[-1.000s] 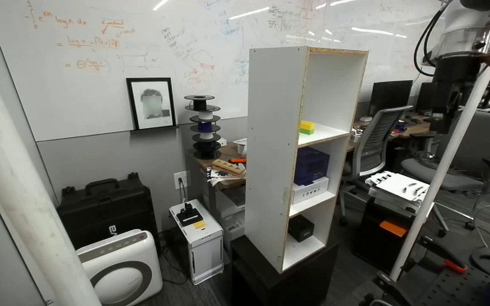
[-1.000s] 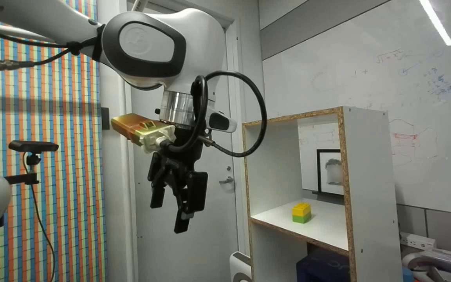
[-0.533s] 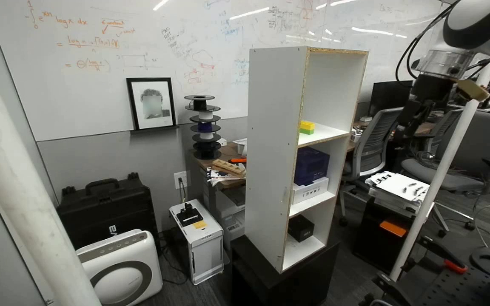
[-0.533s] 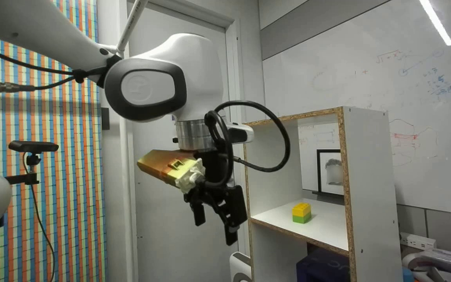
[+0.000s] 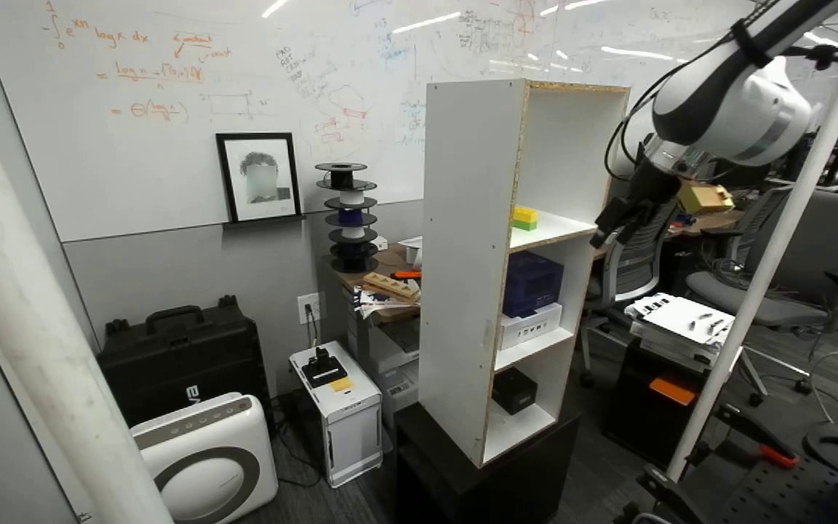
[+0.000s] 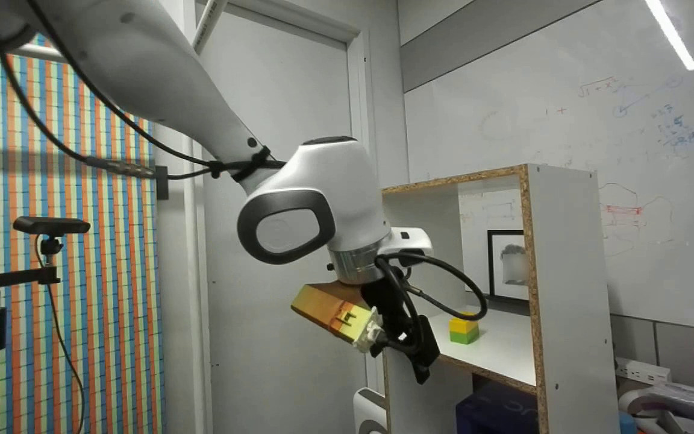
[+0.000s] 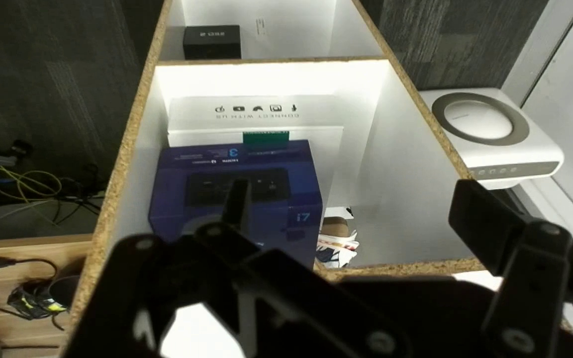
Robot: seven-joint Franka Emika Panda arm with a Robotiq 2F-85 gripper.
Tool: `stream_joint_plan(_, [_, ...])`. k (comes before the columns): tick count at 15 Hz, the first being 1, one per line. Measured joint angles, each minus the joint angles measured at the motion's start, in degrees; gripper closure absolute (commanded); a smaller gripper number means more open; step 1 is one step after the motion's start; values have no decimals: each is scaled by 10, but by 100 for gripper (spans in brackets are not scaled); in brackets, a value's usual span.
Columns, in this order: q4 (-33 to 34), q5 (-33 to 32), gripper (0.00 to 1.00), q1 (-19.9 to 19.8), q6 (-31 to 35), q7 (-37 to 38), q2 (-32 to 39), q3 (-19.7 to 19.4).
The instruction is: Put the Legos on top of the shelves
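Yellow-over-green stack of toy blocks [image 6: 462, 331] lies ahead of the spread jaws

The black jaws, carried by a white robot arm [image 6: 347, 187], tilt down in front of a tall, narrow white shelf unit [image 5: 471, 276] with raw chipboard edges. The wrist view shows the two sides of the jaws spaced wide apart. Inside the unit, beyond the jaws, the blocks stand upright and apart from them on the white surface [image 6: 506, 348] of the top compartment. The chipboard front edge of that surface is just beside the jaws; whether they touch it, I cannot tell. Below the jaws, in the middle compartment, a dark blue printed box [image 7: 281, 219] rests on a flat white box [image 7: 256, 114]. Farther below them, in the bottom compartment, is a small black box [image 7: 212, 42]. Beside the jaws and higher, a gold box-shaped piece [image 6: 326, 310] sits on the arm's end.
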Motion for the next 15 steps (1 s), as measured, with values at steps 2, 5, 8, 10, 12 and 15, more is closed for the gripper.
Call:
stream_joint_plan(2, [57, 77, 0, 37, 0, -32, 56, -8])
stream_joint_plan(5, [141, 141, 0, 50, -6, -57, 122, -7])
stream_joint_plan(8, [210, 174, 0, 46, -10, -71, 178, -7])
stream_joint_plan(10, [245, 207, 0, 39, -10, -89, 211, -2])
stream_joint_plan(12, [272, 257, 0, 27, -9, -121, 238, 12])
stream_joint_plan(15, [300, 324, 26, 7, -9, -169, 270, 37])
